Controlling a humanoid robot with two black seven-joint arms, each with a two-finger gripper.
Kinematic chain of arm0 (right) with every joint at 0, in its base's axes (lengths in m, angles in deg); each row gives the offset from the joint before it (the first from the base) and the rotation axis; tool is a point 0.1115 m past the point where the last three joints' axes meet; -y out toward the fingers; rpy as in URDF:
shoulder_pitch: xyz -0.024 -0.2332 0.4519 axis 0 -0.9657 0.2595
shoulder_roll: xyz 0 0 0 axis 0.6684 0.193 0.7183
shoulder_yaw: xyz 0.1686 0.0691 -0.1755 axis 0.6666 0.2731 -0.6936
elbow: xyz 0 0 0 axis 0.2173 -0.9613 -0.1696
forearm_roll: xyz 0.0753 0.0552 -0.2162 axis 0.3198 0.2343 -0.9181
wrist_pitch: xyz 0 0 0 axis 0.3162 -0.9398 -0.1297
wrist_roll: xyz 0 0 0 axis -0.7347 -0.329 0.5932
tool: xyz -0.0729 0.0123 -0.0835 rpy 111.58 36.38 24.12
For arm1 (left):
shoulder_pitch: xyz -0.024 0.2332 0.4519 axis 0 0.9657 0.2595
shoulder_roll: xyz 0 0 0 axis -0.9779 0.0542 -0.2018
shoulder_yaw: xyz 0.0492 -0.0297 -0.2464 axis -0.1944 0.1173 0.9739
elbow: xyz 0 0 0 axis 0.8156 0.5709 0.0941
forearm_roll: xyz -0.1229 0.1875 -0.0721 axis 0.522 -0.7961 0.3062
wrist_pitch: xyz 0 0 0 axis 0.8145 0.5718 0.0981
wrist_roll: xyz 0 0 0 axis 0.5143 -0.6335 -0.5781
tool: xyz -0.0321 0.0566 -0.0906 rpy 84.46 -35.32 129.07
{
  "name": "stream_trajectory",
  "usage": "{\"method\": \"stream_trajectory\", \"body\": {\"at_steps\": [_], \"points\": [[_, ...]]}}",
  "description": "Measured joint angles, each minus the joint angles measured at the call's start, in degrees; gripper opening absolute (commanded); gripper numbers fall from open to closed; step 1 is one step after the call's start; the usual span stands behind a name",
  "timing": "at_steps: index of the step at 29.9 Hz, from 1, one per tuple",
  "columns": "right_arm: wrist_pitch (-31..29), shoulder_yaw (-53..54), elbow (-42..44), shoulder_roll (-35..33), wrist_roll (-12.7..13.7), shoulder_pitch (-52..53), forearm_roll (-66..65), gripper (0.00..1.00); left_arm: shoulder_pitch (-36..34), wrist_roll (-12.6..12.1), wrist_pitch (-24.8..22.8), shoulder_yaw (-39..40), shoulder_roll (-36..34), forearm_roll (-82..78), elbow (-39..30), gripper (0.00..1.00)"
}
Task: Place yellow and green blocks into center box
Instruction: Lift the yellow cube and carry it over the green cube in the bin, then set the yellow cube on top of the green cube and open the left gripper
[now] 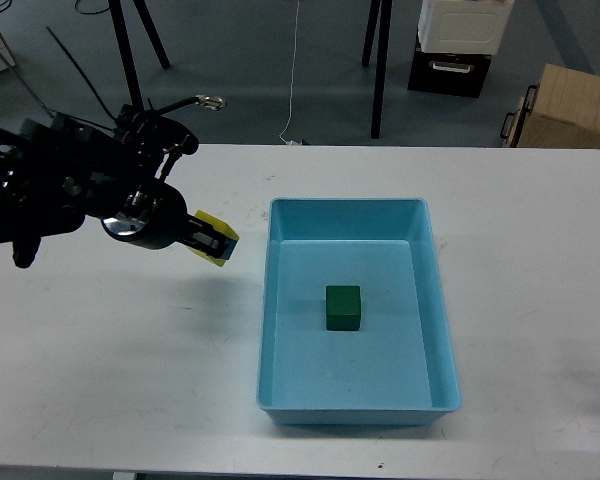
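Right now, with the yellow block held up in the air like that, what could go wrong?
The left end effector holds the yellow block above the bare table, left of the blue tray, not over it. If the grip slips, the block would likely land outside the tray. Coming in too low, it might clip the tray's rim. Released over the middle, it could hit the green block already inside and bounce.

One block (343,307) lies in the tray (352,410); the other (218,238), in the left gripper (214,243), is just left of it.
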Motion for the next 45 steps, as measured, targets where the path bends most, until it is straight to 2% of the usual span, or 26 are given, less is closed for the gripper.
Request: {"method": "stream_trajectory", "body": {"at_steps": [7, 11, 16, 21, 22, 26, 31, 34, 39, 45], "points": [[0.00, 0.05, 0.69, -0.01, 0.00, -0.08, 0.00, 1.00, -1.74, 0.16, 0.00, -0.07, 13.37, 2.90, 6.30, 0.00], [0.00, 0.03, 1.38, -0.01, 0.00, -0.10, 0.00, 1.00, -2.23, 0.17, 0.00, -0.04, 17.99, 4.77, 7.55, 0.01], [0.00, 0.03, 1.56, -0.01, 0.00, -0.10, 0.00, 1.00, -1.95, 0.15, 0.01, -0.37, 22.18, 5.11, 8.02, 0.09], [0.00, 0.11, 1.64, -0.01, 0.00, -0.10, 0.00, 1.00, -0.33, 0.33, 0.01, -1.25, 26.56, 5.13, 10.66, 0.25], [0.00, 0.12, 1.67, -0.01, 0.00, -0.12, 0.00, 1.00, 0.03, 0.50, 0.01, -1.29, 27.17, 5.13, 11.52, 0.32], [0.00, 0.15, 2.31, -0.22, 0.00, -0.17, 0.00, 1.00, 1.71, 1.29, 0.01, -1.38, 27.84, 5.12, 15.19, 0.38], [0.00, 0.15, 2.65, -0.49, 0.06, -0.18, 0.00, 1.00, 4.27, 1.66, 0.01, -1.42, 27.90, 5.12, 19.23, 0.53], [0.00, 0.12, 3.35, -0.72, 0.08, -0.11, 0.00, 1.00, 4.95, 2.17, 0.01, -1.38, 27.91, 5.16, 19.97, 0.60], [0.00, -0.01, 4.12, -0.95, 0.09, -0.01, 0.00, 1.00, 5.01, 5.31, 0.01, -1.34, 27.91, 5.27, 20.04, 0.70], [0.00, 0.09, 4.82, -1.11, 0.09, -0.01, 0.00, 1.00, 4.82, 6.77, 0.01, -1.13, 27.91, 5.30, 19.62, 0.78]]}}
